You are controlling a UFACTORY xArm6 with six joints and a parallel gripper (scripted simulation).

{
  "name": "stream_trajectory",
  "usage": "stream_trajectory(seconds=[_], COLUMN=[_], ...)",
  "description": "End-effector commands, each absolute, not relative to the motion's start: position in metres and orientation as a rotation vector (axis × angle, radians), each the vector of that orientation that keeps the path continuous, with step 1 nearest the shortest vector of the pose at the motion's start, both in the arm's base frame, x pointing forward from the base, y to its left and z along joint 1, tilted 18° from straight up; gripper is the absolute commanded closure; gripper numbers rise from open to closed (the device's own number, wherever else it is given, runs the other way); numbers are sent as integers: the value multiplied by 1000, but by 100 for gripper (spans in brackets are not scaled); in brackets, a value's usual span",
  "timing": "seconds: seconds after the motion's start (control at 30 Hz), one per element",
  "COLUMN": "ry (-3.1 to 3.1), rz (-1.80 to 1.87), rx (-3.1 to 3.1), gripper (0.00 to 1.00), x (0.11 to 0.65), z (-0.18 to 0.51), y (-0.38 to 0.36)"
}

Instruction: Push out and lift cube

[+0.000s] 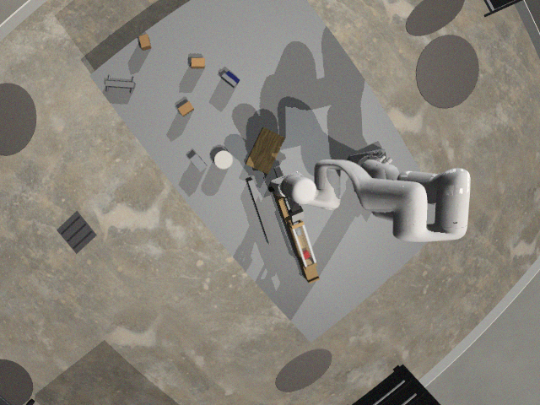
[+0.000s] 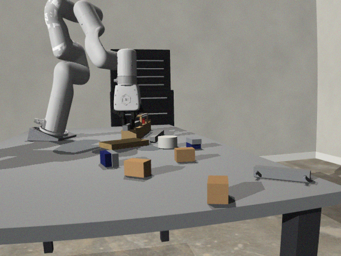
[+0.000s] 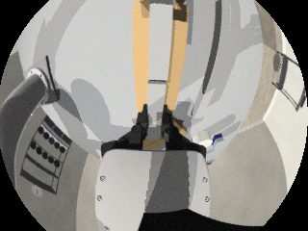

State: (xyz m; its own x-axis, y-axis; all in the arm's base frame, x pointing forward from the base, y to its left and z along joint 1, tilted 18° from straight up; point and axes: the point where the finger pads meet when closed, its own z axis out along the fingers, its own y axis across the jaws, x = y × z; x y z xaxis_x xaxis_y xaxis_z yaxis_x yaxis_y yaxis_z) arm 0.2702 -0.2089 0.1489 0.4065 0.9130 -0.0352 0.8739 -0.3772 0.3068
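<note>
The channel (image 1: 303, 244) is a long tan-walled trough on the grey table; it also shows in the side view (image 2: 140, 129) and runs straight away from me in the wrist view (image 3: 161, 45). The red cube (image 1: 307, 254) sits inside it, close to the end far from my gripper, and is small in the side view (image 2: 143, 120). My gripper (image 2: 128, 122) points down at the channel's near end, outside it. Its fingers are around a grey bar that lies between the channel's walls.
A wooden plank (image 1: 264, 150) and a white cylinder (image 1: 223, 159) lie just beyond the channel's near end. A dark thin rod (image 1: 257, 210) lies beside the channel. Tan boxes (image 2: 137, 167), blue-and-grey blocks (image 2: 108, 159) and a grey rack (image 2: 282, 173) stand farther off.
</note>
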Motion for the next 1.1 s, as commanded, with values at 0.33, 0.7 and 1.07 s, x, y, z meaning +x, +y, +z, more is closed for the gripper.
stream_trajectory(seconds=[0.33, 0.7, 1.07], ry=[1559, 1559, 1559], rz=[203, 203, 203], rx=[2386, 2386, 2386], gripper=[100, 100, 100], x=[279, 290, 303], z=[150, 149, 148], y=[-192, -167, -140])
